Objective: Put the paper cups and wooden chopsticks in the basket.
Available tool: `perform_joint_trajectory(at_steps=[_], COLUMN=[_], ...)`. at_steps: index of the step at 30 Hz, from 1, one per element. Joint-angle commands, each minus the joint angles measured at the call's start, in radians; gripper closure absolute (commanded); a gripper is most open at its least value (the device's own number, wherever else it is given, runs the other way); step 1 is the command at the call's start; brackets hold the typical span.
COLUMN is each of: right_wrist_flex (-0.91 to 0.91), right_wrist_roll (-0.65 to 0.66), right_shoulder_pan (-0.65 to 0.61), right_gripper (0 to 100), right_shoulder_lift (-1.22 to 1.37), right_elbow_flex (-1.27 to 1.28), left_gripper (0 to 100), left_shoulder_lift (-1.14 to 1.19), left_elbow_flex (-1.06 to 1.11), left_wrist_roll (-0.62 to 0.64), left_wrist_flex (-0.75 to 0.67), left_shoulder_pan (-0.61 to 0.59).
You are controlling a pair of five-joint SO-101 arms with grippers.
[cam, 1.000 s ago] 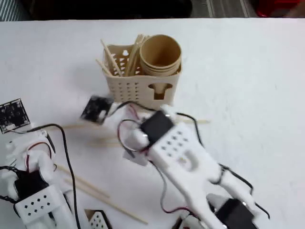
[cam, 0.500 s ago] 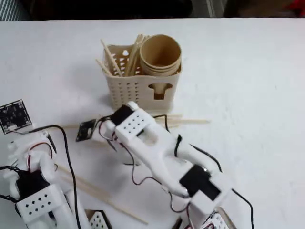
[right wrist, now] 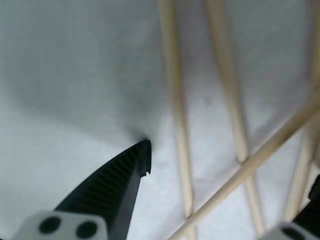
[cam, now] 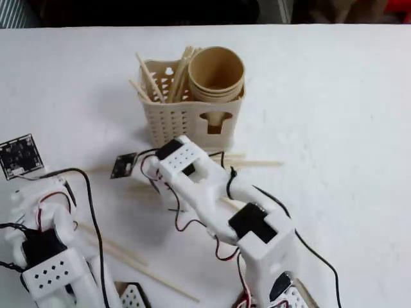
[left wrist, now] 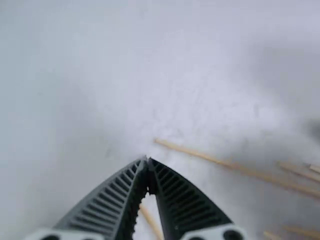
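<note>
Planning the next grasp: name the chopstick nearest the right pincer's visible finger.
The chopstick running right past the finger; the others lie beyond it, one slanting across them.

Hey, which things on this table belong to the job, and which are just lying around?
Job:
- basket
- paper cups, stacked in the basket
- upright chopsticks, in the basket
- loose chopsticks, flat on the table

Not the job:
- black wires along an arm
- small black board on the left arm's wrist
</note>
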Motion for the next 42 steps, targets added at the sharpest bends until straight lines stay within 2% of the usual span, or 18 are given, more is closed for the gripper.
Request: perform_joint_trajectory(at_steps=[1,4,9,11,19,24,30,35,42], right_wrist_flex=[-0.008,0.047,0.189,0.219,0.254,0.254,0.248,0.249,0.321], right_wrist_roll=[0.003,0.006,0.006,0.002,-0.003,-0.068,-0.081,-0.109,-0.109], right_shoulder_pan=[0.033,0.038,-0.025,-0.056,-0.094,-0.096,-0.105,-0.107,-0.101], right_gripper=[52.5,58.3,79.1,83.0,83.7,84.0,98.8,98.1,98.1], right_shoulder_lift=[0.031,0.091,0.185,0.203,0.205,0.205,0.205,0.183,-0.03], right_elbow_flex=[-0.074,-0.141,-0.249,-0.272,-0.279,-0.278,-0.279,-0.279,-0.273], left_gripper=[98,98,98,98,98,98,98,98,98], left_shoulder_lift=[-0.018,-0.018,-0.018,-0.018,-0.018,-0.018,-0.018,-0.018,-0.018], left_elbow_flex=[0.008,0.014,0.014,0.014,0.014,0.014,0.014,0.014,0.014], left_wrist_roll=[-0.031,-0.031,-0.032,-0.032,-0.034,-0.034,-0.035,-0.035,-0.035], left_wrist_flex=[-0.025,-0.044,-0.044,-0.044,-0.044,-0.044,-0.044,-0.044,-0.044], left_shoulder_pan=[-0.008,-0.008,-0.008,-0.008,-0.008,-0.008,-0.008,-0.008,-0.008])
